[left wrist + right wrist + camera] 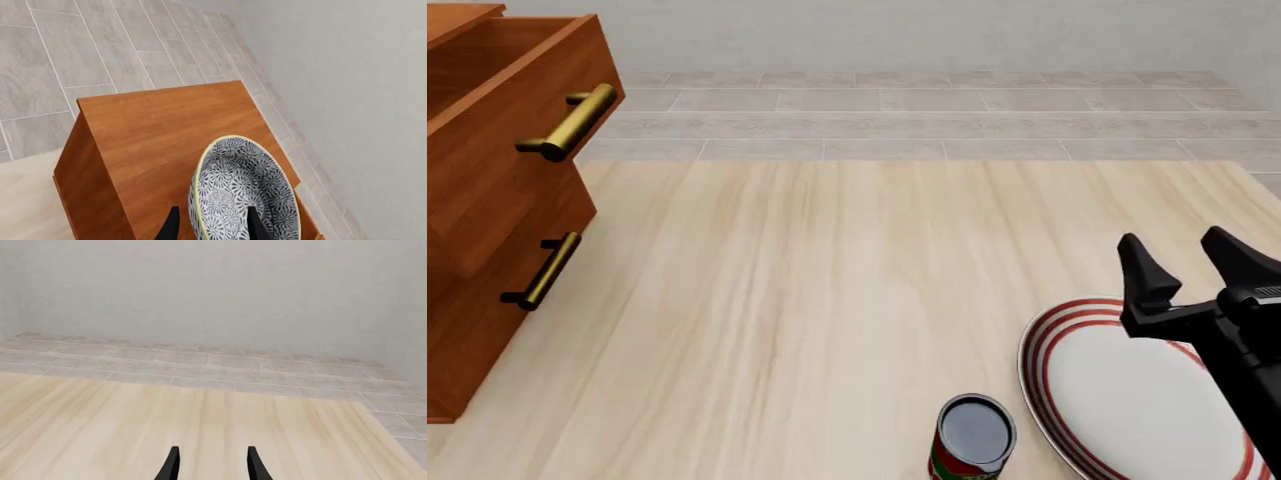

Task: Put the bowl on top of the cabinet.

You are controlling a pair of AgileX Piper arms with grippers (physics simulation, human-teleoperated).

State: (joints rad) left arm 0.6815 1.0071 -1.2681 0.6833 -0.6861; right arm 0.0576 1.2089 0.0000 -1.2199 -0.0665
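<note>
The bowl (247, 185), blue-grey and white floral with a yellowish rim, shows only in the left wrist view, over the flat top of the reddish-brown cabinet (167, 125). My left gripper (213, 225) is open and straddles the bowl's near wall, one finger outside and one inside. I cannot tell whether the bowl rests on the wood. In the front view the cabinet (494, 200) stands at the table's left with a drawer pulled out; its top, the bowl and the left gripper are out of frame there. My right gripper (1174, 240) (212, 460) is open and holds nothing.
A white plate with red rings (1121, 400) lies at the front right under my right arm. A tin can (974, 435) stands beside it near the front edge. The light wooden table (827, 300) ends at a tiled floor and a pale wall behind.
</note>
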